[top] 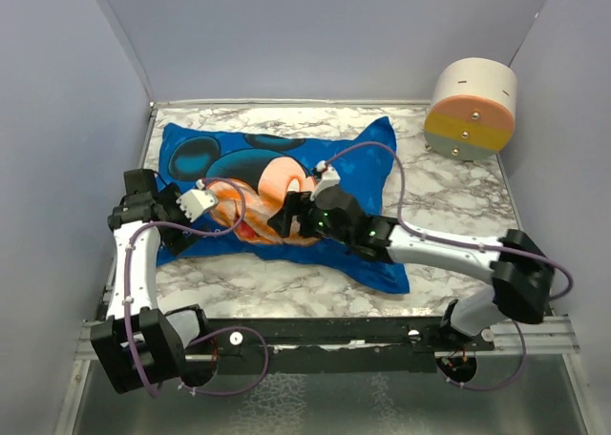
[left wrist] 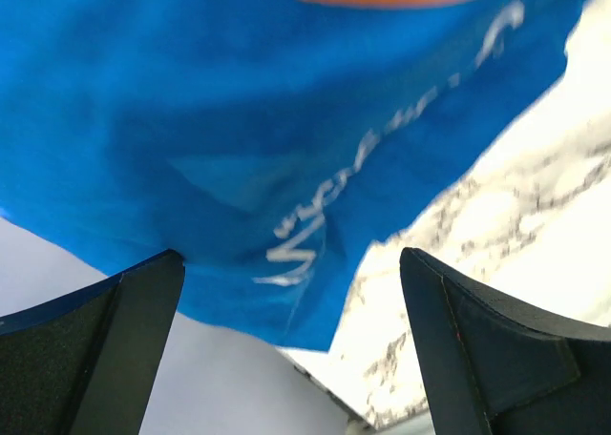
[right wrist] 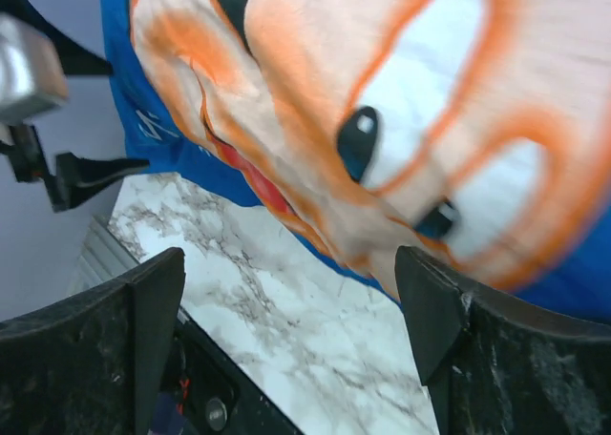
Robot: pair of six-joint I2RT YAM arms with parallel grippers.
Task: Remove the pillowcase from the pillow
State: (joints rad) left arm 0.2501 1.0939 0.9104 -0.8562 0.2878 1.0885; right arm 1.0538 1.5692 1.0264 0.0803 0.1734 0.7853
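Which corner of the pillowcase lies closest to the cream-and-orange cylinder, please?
The far right corner of the pillowcase, pointing toward the cylinder; the other three lie much farther from it.

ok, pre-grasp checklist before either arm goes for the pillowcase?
1. Left gripper open: ok, jaws apart over a corner of the pillowcase.
2. Right gripper open: ok, jaws apart above its middle.
3. Fabric gripped by either: not ok, neither holds any.
4. Open end located: cannot tell; the pillow shows nowhere.
5. Cylinder apart from pillowcase: ok, it sits at the far right corner.
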